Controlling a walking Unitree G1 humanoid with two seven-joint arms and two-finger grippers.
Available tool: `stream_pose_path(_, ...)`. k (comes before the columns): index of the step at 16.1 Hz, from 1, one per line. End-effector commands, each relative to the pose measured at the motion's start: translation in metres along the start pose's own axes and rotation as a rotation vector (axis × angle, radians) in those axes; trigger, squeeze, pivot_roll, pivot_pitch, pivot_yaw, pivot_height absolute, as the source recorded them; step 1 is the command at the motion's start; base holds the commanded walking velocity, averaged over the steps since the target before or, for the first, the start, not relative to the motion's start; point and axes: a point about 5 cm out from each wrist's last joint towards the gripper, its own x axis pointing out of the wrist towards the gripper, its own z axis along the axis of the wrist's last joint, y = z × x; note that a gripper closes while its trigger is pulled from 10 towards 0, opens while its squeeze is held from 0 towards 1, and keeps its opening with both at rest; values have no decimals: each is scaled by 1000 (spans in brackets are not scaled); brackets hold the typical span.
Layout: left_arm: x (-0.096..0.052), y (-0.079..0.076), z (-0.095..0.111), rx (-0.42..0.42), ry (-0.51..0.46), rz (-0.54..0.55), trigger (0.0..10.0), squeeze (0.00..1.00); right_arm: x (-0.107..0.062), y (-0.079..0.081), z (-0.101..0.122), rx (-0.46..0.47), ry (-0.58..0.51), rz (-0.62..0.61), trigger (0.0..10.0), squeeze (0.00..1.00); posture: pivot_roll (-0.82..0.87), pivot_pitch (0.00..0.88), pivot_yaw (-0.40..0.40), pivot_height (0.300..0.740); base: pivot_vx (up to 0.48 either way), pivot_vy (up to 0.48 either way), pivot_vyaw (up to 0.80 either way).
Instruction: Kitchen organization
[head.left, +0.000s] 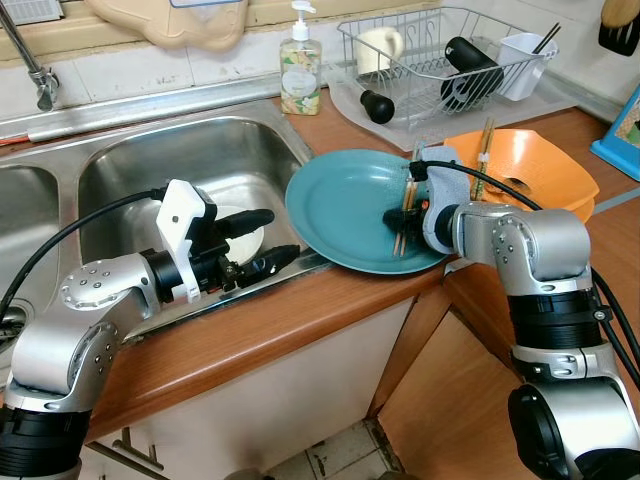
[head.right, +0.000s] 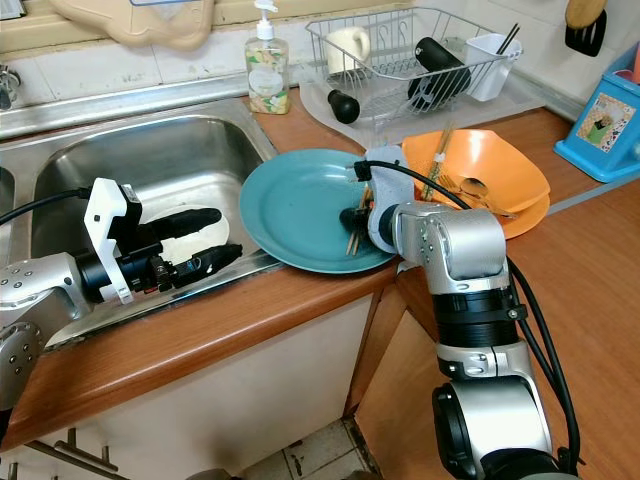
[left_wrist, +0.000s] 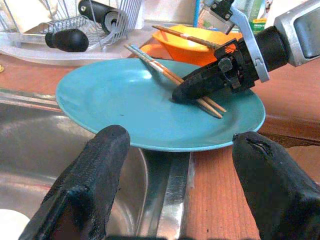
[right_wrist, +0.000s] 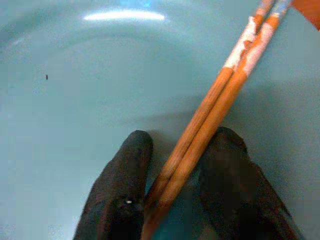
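Left eye view: a steel sink (head.left: 200, 160) is set into the wooden surface (head.left: 300, 330), and a teal plate (head.left: 345, 205) lies on that surface with its edge over the sink rim. The left tool (head.left: 262, 240) hovers over the basin, fingers spread and empty. The right tool (right_wrist: 170, 195) rests on the plate, fingers parted around a pair of chopsticks (right_wrist: 220, 105).
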Motion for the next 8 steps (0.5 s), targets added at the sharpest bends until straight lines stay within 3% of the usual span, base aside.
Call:
stream_pose_path(1, 0, 0, 1, 22, 10, 3, 10000, 0, -3, 2, 9, 8, -46, 25, 0, 0, -101, 0, 14, 740, 0, 0, 0)
stream_pose_path(8, 2, 3, 3, 29, 6, 26, 10000, 0, -10, 10, 20, -2, -148, 113, 0, 0, -103, 0, 16, 740, 0, 0, 0)
